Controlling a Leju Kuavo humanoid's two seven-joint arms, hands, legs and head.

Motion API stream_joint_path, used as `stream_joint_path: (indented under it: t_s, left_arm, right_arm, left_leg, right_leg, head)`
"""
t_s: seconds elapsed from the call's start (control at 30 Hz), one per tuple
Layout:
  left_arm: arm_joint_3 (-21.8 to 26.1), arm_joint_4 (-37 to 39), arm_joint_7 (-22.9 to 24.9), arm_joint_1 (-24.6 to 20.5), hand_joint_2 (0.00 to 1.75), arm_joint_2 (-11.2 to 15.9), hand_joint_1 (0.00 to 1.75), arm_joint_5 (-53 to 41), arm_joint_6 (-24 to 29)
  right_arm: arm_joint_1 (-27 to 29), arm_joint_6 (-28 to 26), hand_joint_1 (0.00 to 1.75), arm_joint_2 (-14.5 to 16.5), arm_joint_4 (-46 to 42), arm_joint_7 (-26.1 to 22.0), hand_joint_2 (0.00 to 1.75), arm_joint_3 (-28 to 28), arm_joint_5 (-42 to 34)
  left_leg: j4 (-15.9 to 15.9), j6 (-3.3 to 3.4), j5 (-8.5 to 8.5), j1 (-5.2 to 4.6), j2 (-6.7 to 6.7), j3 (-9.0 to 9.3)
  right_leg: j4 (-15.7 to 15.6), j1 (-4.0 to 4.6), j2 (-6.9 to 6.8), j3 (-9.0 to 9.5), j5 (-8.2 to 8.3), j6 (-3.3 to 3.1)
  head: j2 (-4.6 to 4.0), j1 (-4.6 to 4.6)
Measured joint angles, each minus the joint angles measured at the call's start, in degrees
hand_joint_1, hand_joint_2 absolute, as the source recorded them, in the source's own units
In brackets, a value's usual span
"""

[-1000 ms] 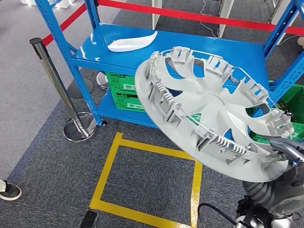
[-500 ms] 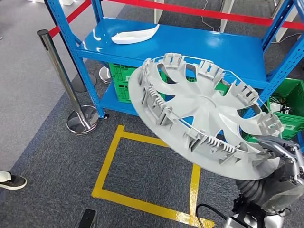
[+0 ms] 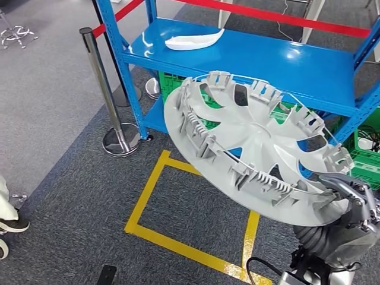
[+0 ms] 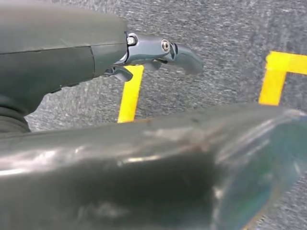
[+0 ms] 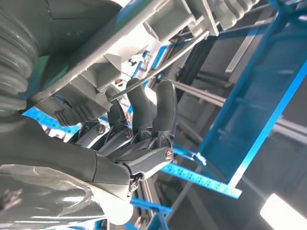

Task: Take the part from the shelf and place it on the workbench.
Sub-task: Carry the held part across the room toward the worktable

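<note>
Grey wheel cover (image 3: 257, 157) in right hand (image 3: 354, 199)

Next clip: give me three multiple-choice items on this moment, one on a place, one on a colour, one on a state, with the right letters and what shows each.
1. Where does the small white part lie?
A. on the blue shelf's top board
B. on the carpet
C. in a green crate

2. What colour is the tape outline on the floor?
A. red
B. yellow
C. white

3. What is the wheel cover doing?
A. lying flat on the shelf
B. leaning on the post
C. held tilted by the right hand

Key: 1 A, it rests on the blue shelf. 2 B, the tape is yellow against grey carpet. 3 C, the right hand grips its rim in the air.
</note>
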Motion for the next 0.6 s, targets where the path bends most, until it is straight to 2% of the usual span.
stream_joint_path:
  t_s: [0.03, 0.07, 0.1, 0.13, 0.17, 0.23, 0.27, 0.3, 0.33, 0.37, 0.43, 0.47, 0.5, 0.57, 0.6]
  left_arm:
    - [0.0, 0.0, 0.0, 0.1, 0.0, 0.0, 0.0, -0.3, 0.0]
    - [0.0, 0.0, -0.1, 0.3, 0.0, -0.1, 0.0, -0.5, 0.0]
    - [0.0, 0.0, -0.2, 0.4, 0.0, -0.1, 0.0, -0.7, -0.1]
    - [0.0, 0.0, -0.5, 0.4, 0.0, -0.2, 0.0, -0.9, -0.2]
    - [0.0, 0.0, -0.9, 0.3, 0.0, -0.2, 0.0, -1.0, -0.4]
    - [-0.1, 0.0, -1.8, 0.2, 0.0, -0.3, 0.0, -1.1, -0.8]
    - [-0.1, 0.0, -2.2, 0.1, 0.0, -0.3, 0.0, -1.1, -1.1]
    - [-0.1, 0.0, -2.5, 0.1, 0.0, -0.3, 0.0, -1.2, -1.2]
    - [-0.1, 0.0, -2.7, 0.1, 0.0, -0.4, 0.0, -1.2, -1.4]
    - [-0.1, 0.0, -2.8, 0.0, 0.0, -0.4, 0.0, -1.2, -1.5]
    - [-0.1, 0.0, -2.9, -0.2, 0.0, -0.4, 0.0, -1.3, -1.6]
    - [-0.1, 0.0, -3.0, -0.3, 0.0, -0.4, 0.0, -1.3, -1.6]
    - [-0.1, 0.0, -3.0, -0.4, 0.0, -0.4, 0.0, -1.3, -1.7]
    - [-0.1, 0.0, -3.0, -0.4, 0.0, -0.3, 0.0, -1.3, -1.7]
    - [-0.1, 0.0, -2.8, -0.3, 0.0, -0.3, 0.0, -1.3, -1.7]
  right_arm:
    - [0.1, 0.0, 1.75, 0.0, 0.0, 0.0, 1.75, 0.0, 0.0]
    - [0.1, 0.0, 1.75, 0.0, 0.0, 0.0, 1.75, 0.0, 0.0]
    - [0.2, 0.0, 1.75, 0.0, 0.0, 0.0, 1.75, 0.0, 0.2]
    - [0.2, 0.0, 1.75, 0.0, 0.0, 0.0, 1.75, 0.0, 0.4]
    - [0.3, 0.0, 1.75, 0.0, 0.0, 0.0, 1.75, -0.1, 0.7]
    - [0.7, 0.0, 1.75, 0.0, 0.0, 0.0, 1.75, 0.0, 1.3]
    - [1.0, 0.0, 1.75, 0.0, 0.0, 0.0, 1.75, 0.1, 1.8]
    - [1.2, 0.0, 1.75, 0.0, 0.0, 0.0, 1.75, 0.2, 2.1]
    - [1.5, 0.0, 1.75, 0.0, 0.0, 0.0, 1.75, 0.2, 2.4]
    - [1.7, 0.0, 1.75, 0.0, 0.0, 0.0, 1.75, 0.3, 2.6]
    - [1.8, 0.0, 1.75, 0.0, -0.1, 0.0, 1.75, 0.4, 2.7]
    - [1.9, 0.0, 1.75, 0.0, -0.2, 0.0, 1.75, 0.4, 2.6]
    - [2.0, 0.0, 1.75, 0.0, -0.3, 0.0, 1.75, 0.5, 2.5]
    - [2.5, 0.0, 1.75, 0.0, -0.4, 0.0, 1.75, 0.7, 1.9]
    - [2.6, 0.0, 1.75, 0.0, -0.5, 0.0, 1.75, 0.7, 1.5]
  left_leg:
    - [-0.3, 0.31, 0.14, 0.0, -0.38, -0.22]
    - [-0.6, 0.69, 0.4, 0.08, -0.79, -0.34]
    - [-0.9, 1.15, 0.72, 0.21, -1.23, -0.49]
    - [-1.2, 1.63, 1.09, 0.36, -1.64, -0.64]
    - [-1.3, 1.97, 1.4, 0.44, -2.07, -0.86]
    - [-1.2, 2.28, 1.79, 0.38, -3.07, -1.42]
    - [-1.1, 2.29, 1.94, 0.33, -3.68, -1.66]
    - [-1.0, 2.25, 2.05, 0.31, -4.27, -1.84]
    - [-0.8, 2.17, 2.15, 0.32, -4.96, -1.98]
    - [-0.6, 2.08, 2.2, 0.34, -5.7, -2.13]
    - [0.2, 1.71, 2.32, 0.25, -7.01, -2.74]
    - [0.5, 1.43, 2.47, 0.25, -7.53, -3.21]
    - [0.7, 1.07, 2.7, 0.26, -8.03, -3.7]
    - [0.9, 0.38, 3.1, 0.47, -8.89, -4.42]
    - [1.4, 0.05, 2.77, 0.44, -8.51, -4.74]
  right_leg:
    - [-0.1, 0.01, -0.44, -0.02, 0.12, 0.3]
    - [0.1, -0.04, -0.1, -0.24, -0.17, 0.59]
    - [0.9, -0.08, 0.84, -0.7, -0.97, 0.84]
    - [2.8, -0.13, 2.17, -1.62, -2.44, 1.02]
    - [6.1, -0.19, 3.71, -3.1, -4.48, 1.12]
    - [13.8, -0.17, 4.99, -6.38, -7.95, 1.19]
    - [16.1, -0.17, 5.12, -7.32, -8.41, 1.2]
    - [16.5, -0.17, 5.16, -7.4, -7.89, 1.2]
    - [14.3, -0.19, 5.32, -6.19, -6.2, 1.16]
    - [10.5, -0.25, 5.87, -4.19, -4.01, 1.08]
    - [3.0, -0.5, 8.29, -0.53, -1.48, 0.97]
    - [1.3, -0.6, 9.22, 0.27, -1.26, 0.91]
    - [0.9, -0.61, 9.64, 0.4, -1.51, 0.83]
    - [1.0, -0.62, 8.6, 0.29, -1.14, 0.29]
    - [0.9, -0.69, 7.97, 0.23, -0.91, -0.06]
  head:
    - [0.0, 0.02]
    - [0.0, 0.01]
    - [0.0, 0.05]
    - [0.0, 0.1]
    - [0.0, 0.16]
    - [0.0, 0.23]
    - [0.0, 0.23]
    - [0.0, 0.23]
    - [0.0, 0.23]
    - [0.0, 0.24]
    - [0.0, 0.22]
    - [0.0, 0.18]
    - [0.0, 0.15]
    - [0.0, 0.17]
    - [0.0, 0.11]
